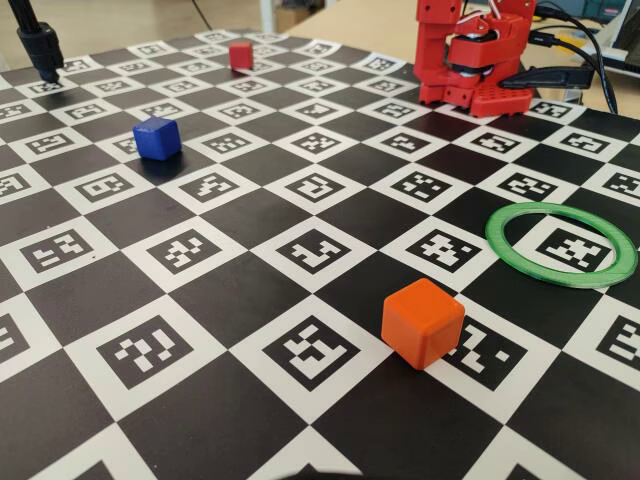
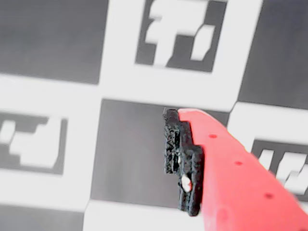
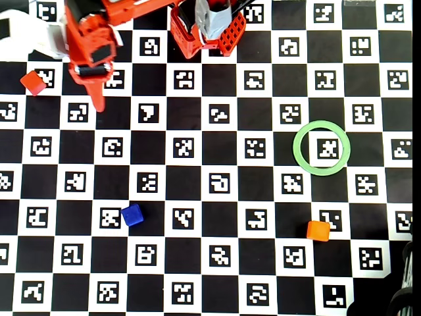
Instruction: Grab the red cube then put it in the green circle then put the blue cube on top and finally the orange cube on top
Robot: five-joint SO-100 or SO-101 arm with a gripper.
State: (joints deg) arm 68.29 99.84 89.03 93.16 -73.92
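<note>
Three cubes sit scattered on a black-and-white marker board in the fixed view, none stacked, so the task looks not yet begun. The orange cube (image 1: pixel 423 322) is nearest the camera, the blue cube (image 1: pixel 156 138) lies to the left further back, and the red cube (image 1: pixel 240 55) is small and far away near the top edge. The green circle (image 1: pixel 561 244) lies flat at the right, ringing a single white marker square with nothing inside it. The red arm base (image 1: pixel 472 55) stands at the back right. The gripper does not show here.

Next, the wrist view shows only the board close beneath the camera. One red finger with a black ridged pad (image 2: pixel 183 161) enters from the lower right. The second finger is out of frame, so I cannot tell how wide the jaws stand. No cube is visible.

Finally, the overhead view shows the gripper (image 3: pixel 97 99) pointing down the picture at the upper left, empty. The red cube (image 3: pixel 33 82) lies just left of it in the picture, close but not touching, which suggests the arm is lining up for that first pick. The blue cube (image 3: pixel 132 214) and orange cube (image 3: pixel 318 230) wait lower down, well apart. The green circle (image 3: pixel 321 148) is at the right, far from the red cube.
</note>
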